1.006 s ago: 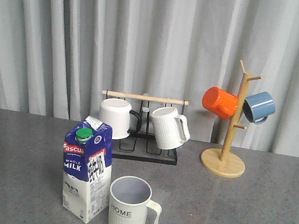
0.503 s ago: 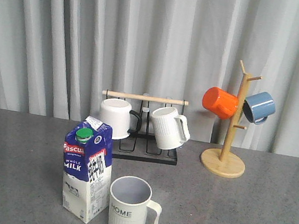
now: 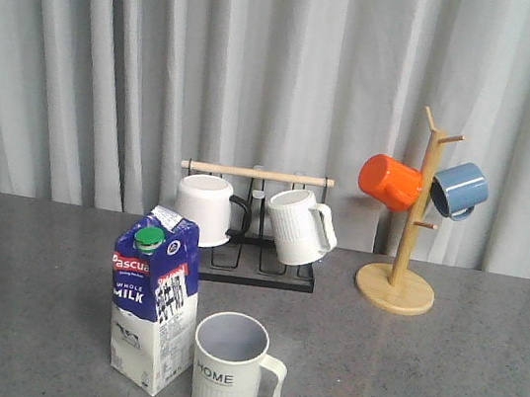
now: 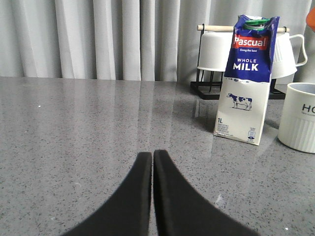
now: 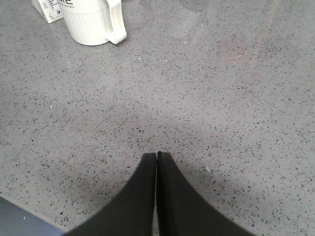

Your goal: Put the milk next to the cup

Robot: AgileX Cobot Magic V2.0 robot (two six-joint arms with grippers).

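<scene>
The milk [image 3: 152, 298], a blue and white gable-top carton with a green cap, stands upright on the grey table, just left of the cup [image 3: 230, 368], a cream ribbed mug marked "HOME". Carton and cup stand close together, a narrow gap between them. The milk also shows in the left wrist view [image 4: 244, 81], with the cup's edge [image 4: 298, 116] beside it. The cup's base and handle show in the right wrist view [image 5: 93, 19]. My left gripper [image 4: 152, 153] is shut and empty, well away from the carton. My right gripper [image 5: 156, 154] is shut and empty over bare table. Neither gripper shows in the front view.
A black rack [image 3: 264, 270] with a wooden bar holds a plain white mug [image 3: 206, 209] and a ribbed white mug [image 3: 299, 226] behind the carton. A wooden mug tree [image 3: 399, 278] at the back right carries an orange mug [image 3: 390, 181] and a blue mug [image 3: 460, 189]. Grey curtains hang behind.
</scene>
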